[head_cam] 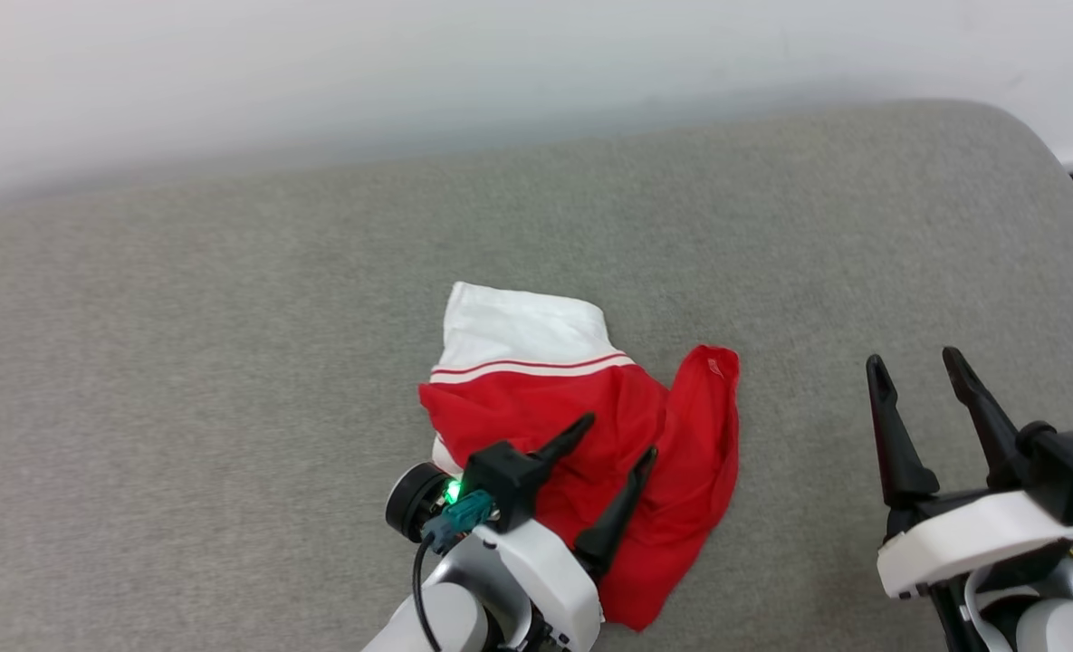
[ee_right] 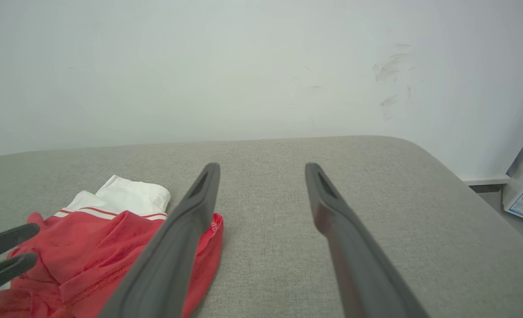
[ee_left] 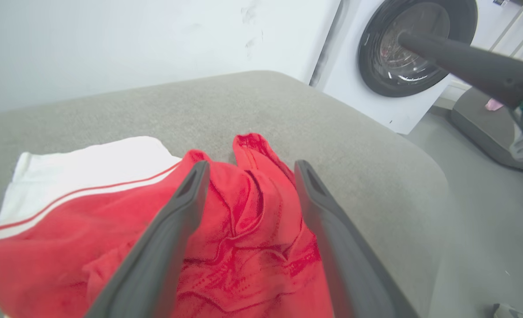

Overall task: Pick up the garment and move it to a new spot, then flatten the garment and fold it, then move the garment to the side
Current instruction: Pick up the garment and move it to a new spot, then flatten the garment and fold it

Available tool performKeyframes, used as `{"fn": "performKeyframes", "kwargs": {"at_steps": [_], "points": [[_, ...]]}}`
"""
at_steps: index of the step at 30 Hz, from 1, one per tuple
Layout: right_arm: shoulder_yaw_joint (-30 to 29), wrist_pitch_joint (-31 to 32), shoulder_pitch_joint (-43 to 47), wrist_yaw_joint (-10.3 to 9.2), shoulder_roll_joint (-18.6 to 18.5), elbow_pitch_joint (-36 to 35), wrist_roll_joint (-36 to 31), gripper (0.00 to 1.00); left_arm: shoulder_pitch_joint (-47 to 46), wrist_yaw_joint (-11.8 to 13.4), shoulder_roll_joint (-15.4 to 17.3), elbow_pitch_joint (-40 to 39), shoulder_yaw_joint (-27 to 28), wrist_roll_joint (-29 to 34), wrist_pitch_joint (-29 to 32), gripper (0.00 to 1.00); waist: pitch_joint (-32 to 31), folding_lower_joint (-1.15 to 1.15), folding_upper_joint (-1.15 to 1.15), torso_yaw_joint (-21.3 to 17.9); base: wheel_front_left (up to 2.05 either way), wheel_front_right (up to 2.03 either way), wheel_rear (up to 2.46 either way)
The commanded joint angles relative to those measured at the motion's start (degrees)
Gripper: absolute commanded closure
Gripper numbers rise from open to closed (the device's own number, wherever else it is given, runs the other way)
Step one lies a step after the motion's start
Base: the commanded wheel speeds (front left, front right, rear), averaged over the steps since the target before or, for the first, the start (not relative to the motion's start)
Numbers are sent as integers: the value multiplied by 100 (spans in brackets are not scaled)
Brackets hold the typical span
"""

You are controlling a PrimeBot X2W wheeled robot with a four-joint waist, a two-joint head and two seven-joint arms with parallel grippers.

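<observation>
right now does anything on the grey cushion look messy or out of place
The garment lies bunched on the grey cushion, not flat: a white sleeve sticks out on the far side and red cloth is folded over itself. The open left pincer is over it.

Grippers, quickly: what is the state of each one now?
Left gripper: open over the garment, holding nothing.
Right gripper: open, holding nothing, away from the garment.
</observation>
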Motion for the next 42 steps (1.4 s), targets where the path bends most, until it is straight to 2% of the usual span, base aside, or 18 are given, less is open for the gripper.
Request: {"fn": "performKeyframes", "kwargs": {"at_steps": [1, 9, 15, 20, 28, 36, 42], "points": [[-27, 36, 138, -5, 9, -24, -38, 0, 141, 88, -4, -102, 56, 49, -217, 0, -252, 0, 0, 209, 0, 0, 0], [-76, 214, 368, -6, 10, -136, -53, 0, 364, 659, 179, -399, 663, 53, -738, 0, -636, 0, 0, 606, 0, 0, 0], [-106, 299, 518, -6, 8, -155, -34, 0, 707, 1078, 539, -558, 1270, 36, -825, 0, -840, 0, 0, 838, 0, 0, 0], [-123, 325, 643, -6, 9, -198, -8, 0, 1048, 1310, 877, -747, 1663, 30, -849, 0, -920, 0, 0, 969, 0, 0, 0], [-156, 335, 711, -6, 9, -208, 97, 0, 1407, 1419, 1206, -1031, 1835, 46, -787, 0, -977, 0, 0, 1044, 0, 0, 0], [-183, 383, 760, -6, 9, -87, 301, 0, 1443, 1453, 1247, -1174, 1768, 47, -687, 0, -939, 0, 0, 1043, 0, 0, 0], [-488, 612, 674, -5, 10, 469, 800, 0, 1293, 1424, 1214, -1207, 1725, 45, -668, 0, -852, 0, 0, 1138, 0, 0, 0]]}}
